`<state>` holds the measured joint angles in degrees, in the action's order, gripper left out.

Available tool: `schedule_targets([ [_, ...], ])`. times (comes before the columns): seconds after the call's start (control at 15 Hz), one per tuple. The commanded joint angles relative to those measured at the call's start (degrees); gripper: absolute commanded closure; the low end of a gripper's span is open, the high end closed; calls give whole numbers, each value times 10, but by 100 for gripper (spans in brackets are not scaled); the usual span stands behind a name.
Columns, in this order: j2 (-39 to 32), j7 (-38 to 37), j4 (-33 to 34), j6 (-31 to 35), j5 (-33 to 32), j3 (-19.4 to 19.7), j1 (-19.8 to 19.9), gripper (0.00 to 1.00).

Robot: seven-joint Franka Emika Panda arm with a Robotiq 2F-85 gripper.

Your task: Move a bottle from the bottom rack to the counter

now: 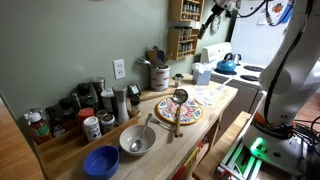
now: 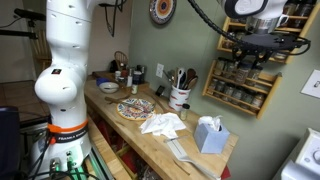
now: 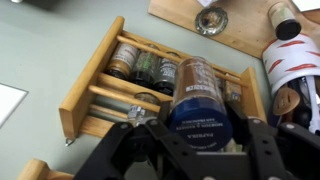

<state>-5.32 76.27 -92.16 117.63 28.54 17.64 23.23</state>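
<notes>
The bottle [image 3: 200, 88], a small jar with a dark lid and a brown label, sits clamped between the fingers of the gripper [image 3: 200, 130], up in the air in front of the wooden rack and not on the counter. In both exterior views the gripper [image 2: 255, 50] hangs just before the wall rack, above the bottom rack [image 2: 238, 98], where a row of dark jars stands.

Below runs the counter [image 1: 218, 98], pale butcher-block against a grey-green wall. It carries a patterned plate [image 1: 182, 112], a ladle [image 1: 178, 100], a white bowl [image 1: 137, 141], a blue bowl [image 1: 100, 161], a utensil crock [image 2: 180, 97], a crumpled white cloth [image 2: 163, 124] and a tissue box [image 2: 208, 135]. A blue kettle [image 1: 226, 65] stands on the stove beyond.

From the exterior cameras the held bottle is too small to make out. The wrist view cuts the rack off at its edges, and the gripper body hides the bottle's lower part.
</notes>
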Motion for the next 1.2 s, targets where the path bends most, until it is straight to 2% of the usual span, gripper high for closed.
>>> schedule_targets([
  [0.0,73,-13,-94,20,-57,-9,-23,69],
  [0.2,98,-49,-124,7,-81,-9,-37,69],
  [0.27,61,-29,-82,2,-62,-2,-36,44],
  [0.47,78,-39,-102,1,-68,-1,-43,44],
  [0.53,80,-39,-103,1,-69,0,-44,69],
  [1.13,106,-26,-230,76,-117,-30,-85,69],
])
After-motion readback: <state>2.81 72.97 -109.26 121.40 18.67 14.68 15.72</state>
